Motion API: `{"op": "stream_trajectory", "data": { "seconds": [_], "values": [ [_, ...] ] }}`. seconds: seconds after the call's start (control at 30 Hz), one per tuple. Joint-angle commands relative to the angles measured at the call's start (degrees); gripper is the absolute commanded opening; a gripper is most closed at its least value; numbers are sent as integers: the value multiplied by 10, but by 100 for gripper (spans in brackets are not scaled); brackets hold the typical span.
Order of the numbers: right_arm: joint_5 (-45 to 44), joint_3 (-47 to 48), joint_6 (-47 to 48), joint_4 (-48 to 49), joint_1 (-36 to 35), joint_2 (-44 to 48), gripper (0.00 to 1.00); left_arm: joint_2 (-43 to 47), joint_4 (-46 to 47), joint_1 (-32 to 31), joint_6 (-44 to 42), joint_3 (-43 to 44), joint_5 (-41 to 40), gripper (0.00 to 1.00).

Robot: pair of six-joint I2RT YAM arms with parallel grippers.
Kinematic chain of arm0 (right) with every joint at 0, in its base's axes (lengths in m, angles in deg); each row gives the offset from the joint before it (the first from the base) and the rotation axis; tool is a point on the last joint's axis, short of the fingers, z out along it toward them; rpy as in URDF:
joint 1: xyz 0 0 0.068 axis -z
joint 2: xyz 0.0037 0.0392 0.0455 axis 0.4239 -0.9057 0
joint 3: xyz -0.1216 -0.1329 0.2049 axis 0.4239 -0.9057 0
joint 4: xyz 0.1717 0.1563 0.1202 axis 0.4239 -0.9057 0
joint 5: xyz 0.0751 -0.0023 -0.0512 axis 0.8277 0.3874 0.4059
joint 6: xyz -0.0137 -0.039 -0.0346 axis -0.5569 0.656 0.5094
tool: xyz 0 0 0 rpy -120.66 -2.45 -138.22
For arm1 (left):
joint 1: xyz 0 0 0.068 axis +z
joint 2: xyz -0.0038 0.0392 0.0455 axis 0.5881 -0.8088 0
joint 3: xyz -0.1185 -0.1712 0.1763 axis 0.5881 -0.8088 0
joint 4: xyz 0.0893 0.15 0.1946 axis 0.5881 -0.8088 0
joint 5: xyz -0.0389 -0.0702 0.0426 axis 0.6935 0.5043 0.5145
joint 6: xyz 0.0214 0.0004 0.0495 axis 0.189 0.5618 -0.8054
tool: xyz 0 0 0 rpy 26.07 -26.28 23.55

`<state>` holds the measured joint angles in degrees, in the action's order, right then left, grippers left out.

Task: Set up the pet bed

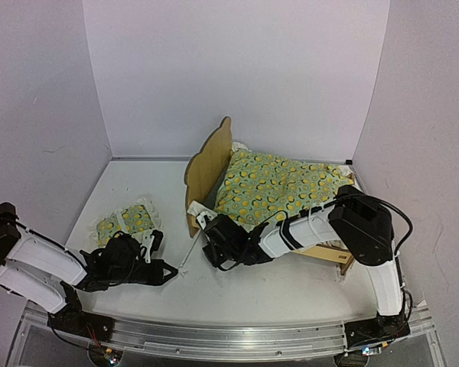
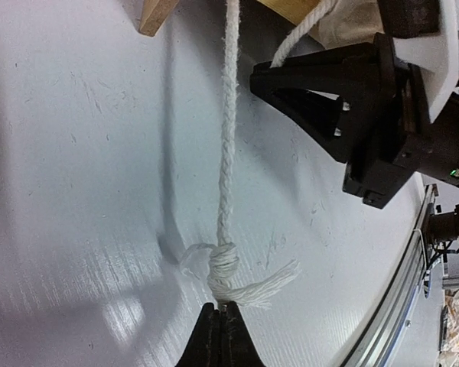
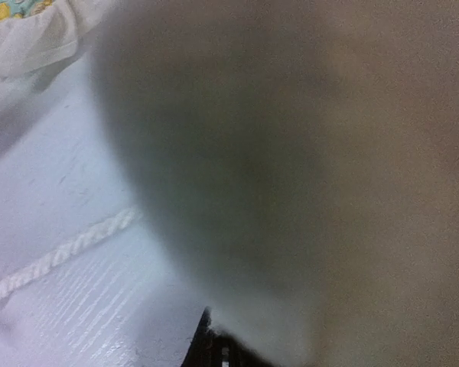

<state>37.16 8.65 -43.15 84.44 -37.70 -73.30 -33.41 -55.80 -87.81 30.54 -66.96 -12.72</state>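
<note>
The pet bed (image 1: pixel 208 164) is a light plywood frame with an ear-shaped headboard, standing right of centre. A green-yellow quilt (image 1: pixel 279 187) lies in it. A white rope (image 2: pixel 228 115) runs from the bed's front corner to a frayed knot (image 2: pixel 226 267), raised just off the table. My left gripper (image 2: pixel 220 317) is shut on the strand below that knot. My right gripper (image 1: pixel 209 248) sits at the bed's front left corner. In the right wrist view its jaws (image 3: pixel 222 348) are shut, and the bed's wooden panel, blurred and close, fills most of the view.
The matching ruffled pillow (image 1: pixel 126 220) lies on the table at the left, just behind my left arm. The bed's wooden leg (image 2: pixel 157 15) stands near the rope. White walls close in the back and both sides. A metal rail (image 1: pixel 229 336) edges the front.
</note>
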Motion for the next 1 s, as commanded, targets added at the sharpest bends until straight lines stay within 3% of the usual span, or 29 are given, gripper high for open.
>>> {"op": "stream_trajectory", "data": {
  "seconds": [0.0, 0.13, 0.3, 0.53, 0.67, 0.8, 0.9, 0.97],
  "values": [
    [105, 10, -85, 12, -2, 87, 0, -22, 1, 1, -20, 23, -7, 0],
    [200, 17, -171, 25, -2, 136, 0, -53, 2, 1, -34, 45, -5, 0],
    [248, 43, -220, 92, -1, 120, 0, -66, 1, 0, -41, 62, 12, 0],
    [254, 118, -196, 135, 0, 20, 0, -31, 1, -3, -32, 56, 27, 0],
    [233, 135, -170, 48, -2, 7, 0, 0, 1, -3, -28, 47, 31, 0],
    [229, 129, -161, -68, -3, 44, 20, 33, 1, -3, -28, 40, 32, 0],
    [270, 123, -162, -141, -3, 80, 43, 52, -1, -2, -33, 37, 18, 0],
    [306, 118, -162, -170, -3, 97, 52, 70, -15, 1, -42, 34, -2, 0]
  ]
}}
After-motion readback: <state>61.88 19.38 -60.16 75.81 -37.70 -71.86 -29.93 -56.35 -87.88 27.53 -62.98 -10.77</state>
